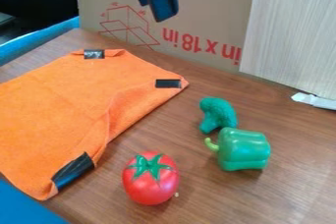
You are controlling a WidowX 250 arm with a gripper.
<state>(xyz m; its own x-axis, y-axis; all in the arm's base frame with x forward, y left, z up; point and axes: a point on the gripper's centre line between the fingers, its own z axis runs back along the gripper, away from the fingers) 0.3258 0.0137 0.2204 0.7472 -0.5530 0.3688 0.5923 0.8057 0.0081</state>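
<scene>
The black gripper (156, 8) hangs at the top of the camera view, left of centre, in front of the cardboard and above the far part of the table. It touches none of the things on the table. Below it lies an orange cloth (72, 90) with black tape patches and a fold along its right side. A green broccoli piece (218, 114) sits right of centre, just behind a green bell pepper (244, 150) lying on its side. Nearer the front, a red tomato (151, 181) rests with its green leafy top facing up.
A cardboard sheet (203, 16) with red print stands along the back of the wooden table (207, 196). Against it at the right is a pale wood-grain panel (292, 36), with a white piece (315, 101) at its foot. Blue edges (23, 203) border the table at the left.
</scene>
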